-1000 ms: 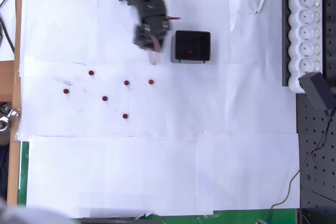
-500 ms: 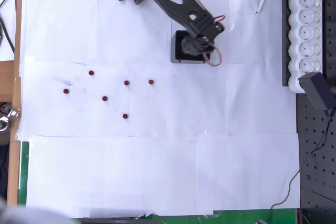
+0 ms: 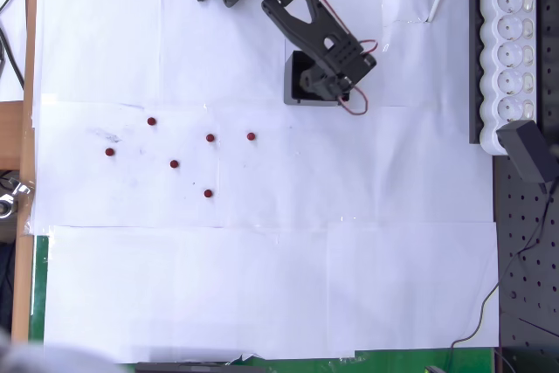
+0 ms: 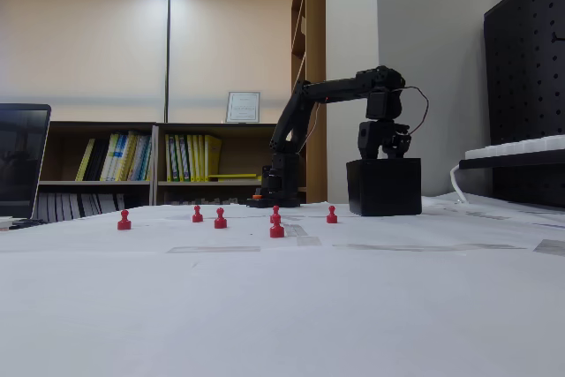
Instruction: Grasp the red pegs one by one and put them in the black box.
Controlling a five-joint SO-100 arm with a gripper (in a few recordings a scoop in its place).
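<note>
1. Since half a second ago the arm [image 3: 301,15] has barely shifted over the black box [image 3: 295,85]; a second ago it hung left of the box, so it has swung right.
2. From the overhead view, the gripper [image 3: 336,86] sits over the box's right half, and I cannot tell whether its fingers are apart or together, or whether they hold anything.
3. From the fixed view, the gripper [image 4: 386,149] hangs just above the top rim of the black box [image 4: 383,187], pointing down; its fingertips are too dark and small to read there too.
4. Six red pegs [image 3: 210,138] lie loose on the white paper [image 3: 262,286] left of and below the box in the overhead view, where they were before: at [image 3: 152,121], [image 3: 251,136], [image 3: 110,152], [image 3: 175,164] and [image 3: 208,193].
5. They stand upright in the fixed view, with one red peg [image 4: 277,228] nearest the camera.
6. Open paper stretches wide below the pegs and right of the box.
7. At the right edge, a white power strip [image 3: 511,50] lies along a black pegboard [image 3: 524,251], well apart from the box.
8. Along the left edge runs the wooden table border [image 3: 26,172].
</note>
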